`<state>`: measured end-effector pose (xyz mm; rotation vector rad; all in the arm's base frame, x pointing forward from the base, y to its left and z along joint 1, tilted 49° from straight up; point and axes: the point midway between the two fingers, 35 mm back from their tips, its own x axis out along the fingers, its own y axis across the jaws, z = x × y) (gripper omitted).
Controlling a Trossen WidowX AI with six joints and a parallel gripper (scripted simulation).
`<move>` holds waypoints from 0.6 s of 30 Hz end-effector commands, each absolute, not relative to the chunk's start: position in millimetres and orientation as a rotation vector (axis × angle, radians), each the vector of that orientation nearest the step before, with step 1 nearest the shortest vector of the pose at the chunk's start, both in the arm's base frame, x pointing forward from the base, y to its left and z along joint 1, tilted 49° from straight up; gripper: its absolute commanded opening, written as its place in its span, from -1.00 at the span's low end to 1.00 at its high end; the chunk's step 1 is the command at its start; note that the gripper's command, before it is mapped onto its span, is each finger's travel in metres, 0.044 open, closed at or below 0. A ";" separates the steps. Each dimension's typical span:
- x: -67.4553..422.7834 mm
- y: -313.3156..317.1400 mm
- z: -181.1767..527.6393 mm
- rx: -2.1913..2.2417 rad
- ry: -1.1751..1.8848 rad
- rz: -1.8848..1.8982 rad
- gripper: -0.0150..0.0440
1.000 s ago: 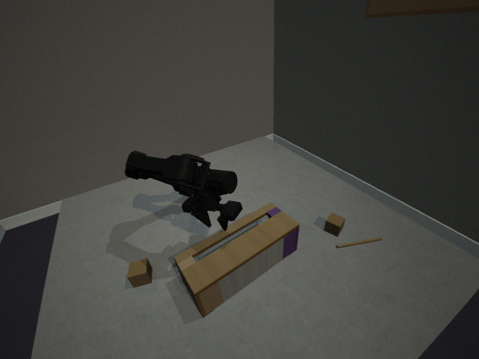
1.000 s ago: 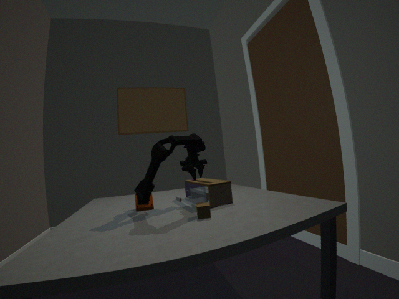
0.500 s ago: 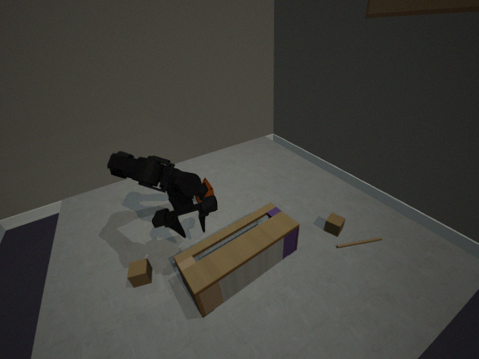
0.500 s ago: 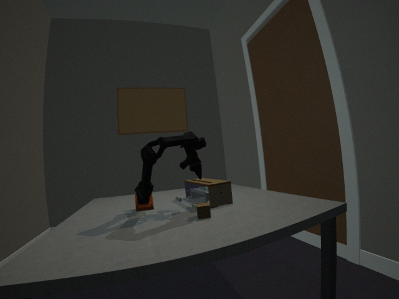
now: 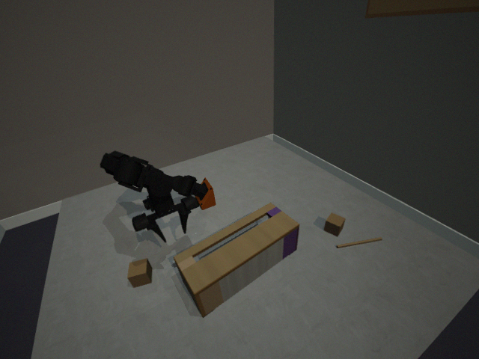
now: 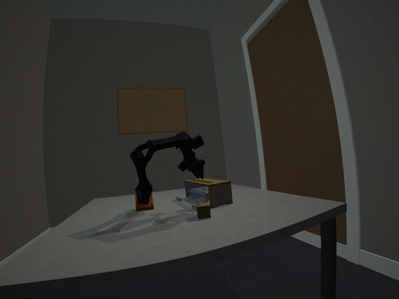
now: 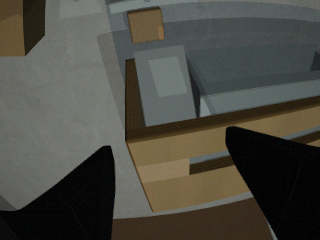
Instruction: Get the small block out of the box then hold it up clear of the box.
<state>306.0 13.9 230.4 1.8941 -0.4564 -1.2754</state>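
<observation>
The small brown block [image 7: 145,25] lies outside the clear front of the box [image 5: 247,250] [image 6: 221,193] [image 7: 172,196], near its plain wooden end, beside a low pale rail in the wrist view. It is not visible in the top view, and I cannot make it out in the exterior view. The box stands upright, with a slot in its top and purple at its far end. A grey sloping panel [image 7: 142,107] shows inside near the wooden end. My gripper [image 5: 175,237] [image 6: 200,177] [image 7: 170,145] is open and empty, raised above the table by the box's clear-fronted side.
A larger wooden block [image 5: 140,273] [image 6: 203,211] [image 7: 12,27] stands on the table off the box's plain end. Another wooden block [image 5: 334,224] and a thin stick [image 5: 358,242] lie beyond the purple end. The arm's orange base [image 5: 207,197] [image 6: 144,205] stands on the clear-fronted side.
</observation>
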 end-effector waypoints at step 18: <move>308.0 -21.9 212.2 3.142 -2.103 -0.759 0.47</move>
